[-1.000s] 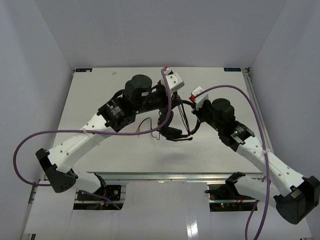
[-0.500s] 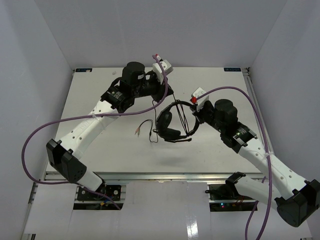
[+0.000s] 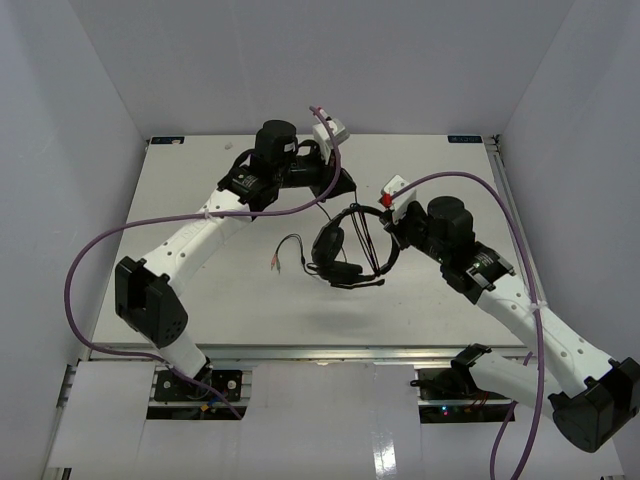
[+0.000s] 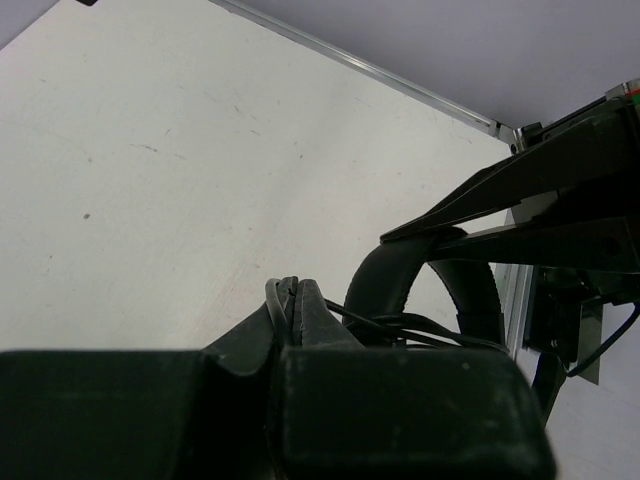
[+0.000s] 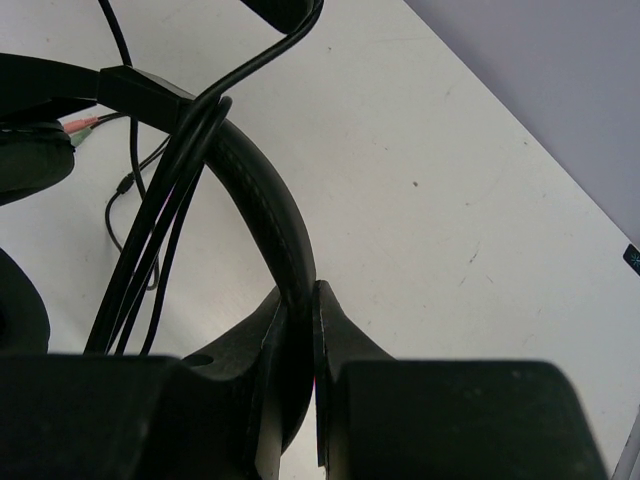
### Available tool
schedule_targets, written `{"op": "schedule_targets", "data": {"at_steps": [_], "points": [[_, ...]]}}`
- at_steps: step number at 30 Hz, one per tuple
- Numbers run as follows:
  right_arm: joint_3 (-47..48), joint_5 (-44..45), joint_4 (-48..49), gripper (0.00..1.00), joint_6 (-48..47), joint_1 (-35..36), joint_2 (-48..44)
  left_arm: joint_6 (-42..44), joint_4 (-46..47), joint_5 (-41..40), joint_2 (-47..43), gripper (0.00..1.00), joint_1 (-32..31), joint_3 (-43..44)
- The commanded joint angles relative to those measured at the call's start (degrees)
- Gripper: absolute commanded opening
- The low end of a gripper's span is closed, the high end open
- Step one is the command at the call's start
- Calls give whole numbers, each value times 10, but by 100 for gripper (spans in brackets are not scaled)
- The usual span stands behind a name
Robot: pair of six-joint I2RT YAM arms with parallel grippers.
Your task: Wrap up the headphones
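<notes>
Bare table lies open at lower centre and left. The far table edge runs near the left gripper at upper centre. Since a second ago the left arm has folded inward, while the headphones have hardly shifted. The left gripper pinches the cord. The right gripper clamps the headband, and the headset sits mid-frame between them.

Your headphones are black all over: earcups, headband and cord alike. The only bright spots on them are the two plugs, one pinkish-red and one green. The left tool and right tool both read black. Your bench is plain off-white with a few dark specks. The left arm and right arm are white with black joints, and the cables are purple.
</notes>
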Motion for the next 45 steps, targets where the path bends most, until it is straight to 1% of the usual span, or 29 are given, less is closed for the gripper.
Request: {"op": "schedule_targets", "data": {"at_steps": [1,2,7,12,15,22,26,37,45], "points": [[51,-68,-16,8,22,6,-9,-7,88,-4,-3,0,29,-37],[54,-69,-19,8,23,6,-10,-23,98,0,-5,0,35,-55],[76,-88,-34,8,28,5,-7,-52,160,37,-13,0,53,-113],[95,-106,-41,8,35,5,-2,-89,226,87,-7,6,76,-150],[104,-112,-46,8,40,5,-1,-104,258,106,-2,6,82,-167],[123,-143,-58,8,55,6,4,-125,306,128,29,6,86,-185],[140,-140,-62,8,57,5,7,-146,350,134,35,6,90,-210],[172,-133,-69,8,55,-18,14,-180,415,153,26,6,97,-286],[201,-149,-69,8,76,-48,26,-248,544,166,11,7,97,-379]]}}
